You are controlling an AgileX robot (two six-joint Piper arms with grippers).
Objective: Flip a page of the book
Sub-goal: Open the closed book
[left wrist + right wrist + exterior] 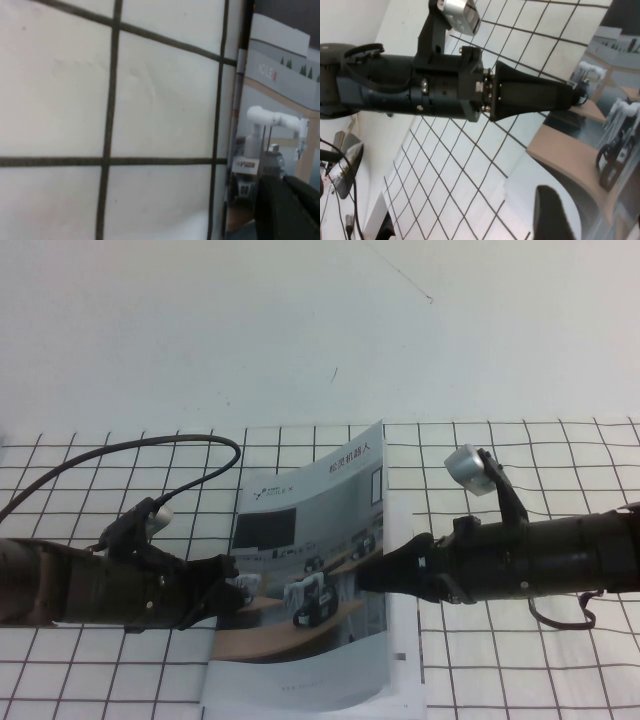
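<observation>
The book lies in the middle of the grid mat, and its white inner page (405, 672) shows at the lower right. The page (310, 530), the cover leaf with the classroom robot photo, is lifted at its right edge and stands tilted over the book. My right gripper (368, 576) is open at that raised edge. One dark finger (555, 215) lies on the cover's photo side (600, 125) and the other is on that side too. My left gripper (232, 590) is shut and rests at the book's left edge, its tips (287, 210) on the cover (280, 100).
A white mat with a black grid (520, 670) covers the table, with a plain white wall (300, 320) behind it. A black cable (150, 445) loops over the mat at the back left. My left arm (445, 85) shows across the right wrist view.
</observation>
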